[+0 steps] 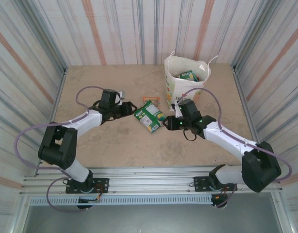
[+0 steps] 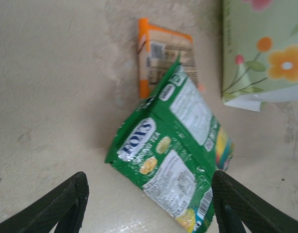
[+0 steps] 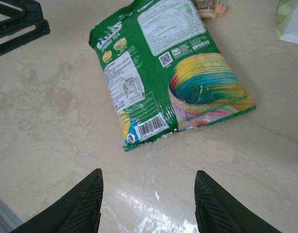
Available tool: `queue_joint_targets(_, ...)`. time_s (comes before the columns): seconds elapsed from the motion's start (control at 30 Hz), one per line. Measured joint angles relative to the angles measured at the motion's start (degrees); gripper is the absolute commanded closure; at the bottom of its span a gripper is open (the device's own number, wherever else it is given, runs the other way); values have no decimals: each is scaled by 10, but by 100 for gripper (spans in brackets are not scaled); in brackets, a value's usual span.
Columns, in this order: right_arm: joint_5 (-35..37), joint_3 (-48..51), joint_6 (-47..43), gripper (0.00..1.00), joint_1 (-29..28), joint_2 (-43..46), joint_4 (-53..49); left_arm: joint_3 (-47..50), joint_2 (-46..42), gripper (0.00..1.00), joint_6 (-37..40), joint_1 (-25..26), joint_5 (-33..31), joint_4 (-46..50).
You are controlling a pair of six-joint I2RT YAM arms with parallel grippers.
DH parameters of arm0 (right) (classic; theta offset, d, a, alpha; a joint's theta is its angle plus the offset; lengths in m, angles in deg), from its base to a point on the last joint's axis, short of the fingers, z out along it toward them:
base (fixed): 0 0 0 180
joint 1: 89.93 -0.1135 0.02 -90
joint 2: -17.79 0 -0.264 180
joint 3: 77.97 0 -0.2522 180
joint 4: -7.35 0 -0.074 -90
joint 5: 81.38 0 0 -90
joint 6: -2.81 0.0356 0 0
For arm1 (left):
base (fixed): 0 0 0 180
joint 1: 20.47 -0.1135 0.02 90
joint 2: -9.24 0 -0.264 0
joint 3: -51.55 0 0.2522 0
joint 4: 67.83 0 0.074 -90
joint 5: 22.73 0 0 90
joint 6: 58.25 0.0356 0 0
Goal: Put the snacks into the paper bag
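- one green glossy foil packet (image 1: 149,116) (image 2: 173,160) (image 3: 163,73), lettered "fox's", lies flat near the middle of the beige stone-look table (image 1: 115,145), between the two grippers.
- a small flat orange packet (image 1: 150,100) (image 2: 161,53) lies just behind it; the green packet's far corner overlaps it.
- the upright cream paper bag (image 1: 185,82) (image 2: 263,48) with string handles and an orange-flower print stands to the right rear, near both packets but apart from them.
- a teal-green packet (image 1: 189,75) shows inside the bag's open mouth.
- the left gripper (image 1: 131,109) (image 2: 149,194) sits low at the green packet's left edge, black fingers spread and clamping nothing, the packet's near corner close by one finger.
- the right gripper (image 1: 167,124) (image 3: 149,194) faces the packet's barcode end from just short of it, fingers released and empty.
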Motion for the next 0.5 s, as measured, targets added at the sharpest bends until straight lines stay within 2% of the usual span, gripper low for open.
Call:
queue_joint_targets(0.2,27,1,11,49,-24,-60,68,6,38,30,-12,-7,11,-16)
queue_joint_targets(0.5,46,10,14,51,-27,-113,129,3,86,32,-12,-15,22,-27)
